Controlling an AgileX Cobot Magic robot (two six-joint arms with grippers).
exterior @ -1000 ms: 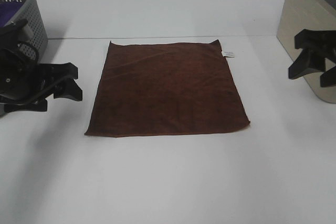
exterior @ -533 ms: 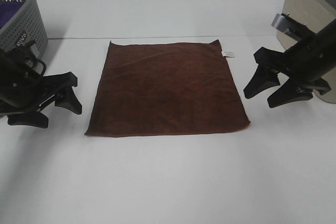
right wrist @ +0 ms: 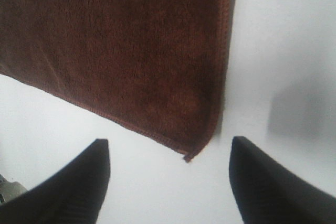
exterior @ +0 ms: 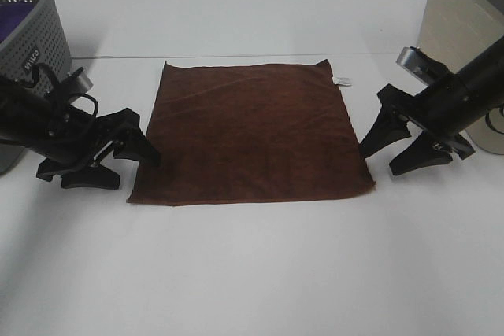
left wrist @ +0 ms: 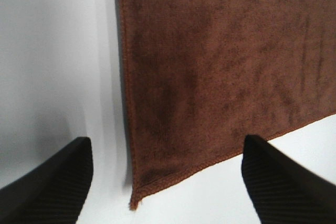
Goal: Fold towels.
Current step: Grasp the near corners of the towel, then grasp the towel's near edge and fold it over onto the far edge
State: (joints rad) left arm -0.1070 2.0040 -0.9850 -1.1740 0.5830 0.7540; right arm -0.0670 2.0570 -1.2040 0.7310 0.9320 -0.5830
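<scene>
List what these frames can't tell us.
- Tag on the towel: too small to read in the exterior high view, outside both wrist views.
- Grey basket: cut off by the frame edge, and its wall hides most of the contents.
- Beige box: cut off by the frame edge.
- Left gripper, right gripper: table contact unclear.

Left gripper (exterior: pixel 135 171) at nine o'clock is gaping wide; right gripper (exterior: pixel 379 161) at three o'clock is gaping too.

Brown towel (exterior: pixel 250 133) lies flat mid worktop (exterior: pixel 252 273); left gripper (exterior: pixel 134 171) and right gripper (exterior: pixel 379 161), jaws spread, flank its 2 front corners
</scene>
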